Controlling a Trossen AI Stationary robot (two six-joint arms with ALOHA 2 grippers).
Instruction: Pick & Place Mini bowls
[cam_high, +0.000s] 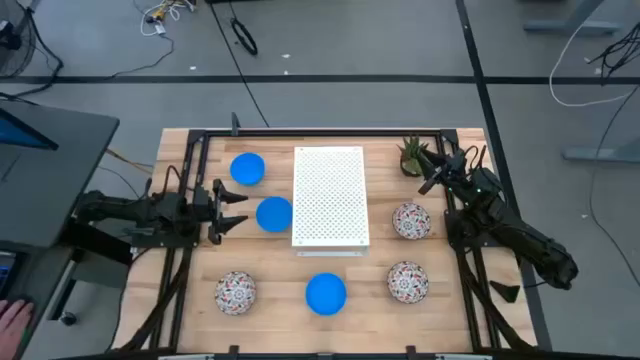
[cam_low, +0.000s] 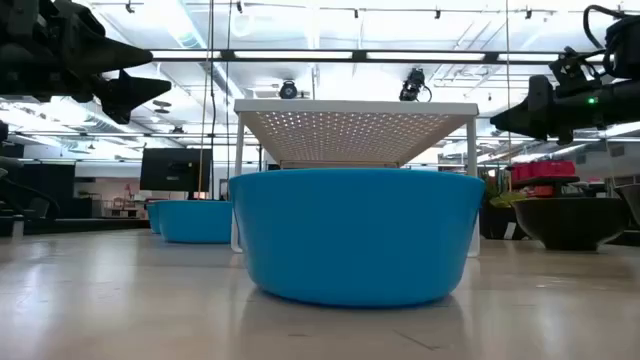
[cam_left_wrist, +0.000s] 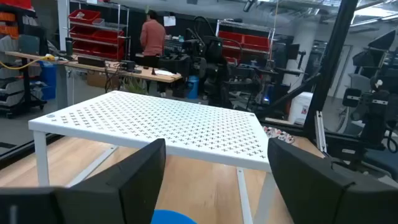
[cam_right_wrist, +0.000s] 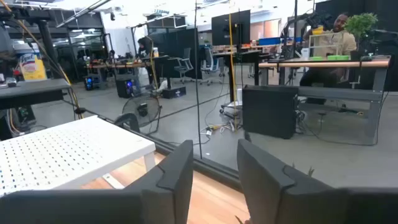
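Approach step, nothing grasped: left gripper (cam_high: 236, 210), fingers spread wide and empty, hovers just beside the blue mini bowl (cam_high: 274, 214) by the white perforated board (cam_high: 331, 196); next, lower over its rim and close; right gripper (cam_high: 431, 180) waits near the plant (cam_high: 412, 155), part-open, empty.

Apart from one brand name, no lettering, label, brand, number or sign can be read in any of the four views. A white container (cam_right_wrist: 30, 65) at the upper left of the right wrist view carries a white and yellow label whose blue print reads "Lysol". The red storage bins (cam_left_wrist: 93, 28) at the upper left of the left wrist view show no legible markings.
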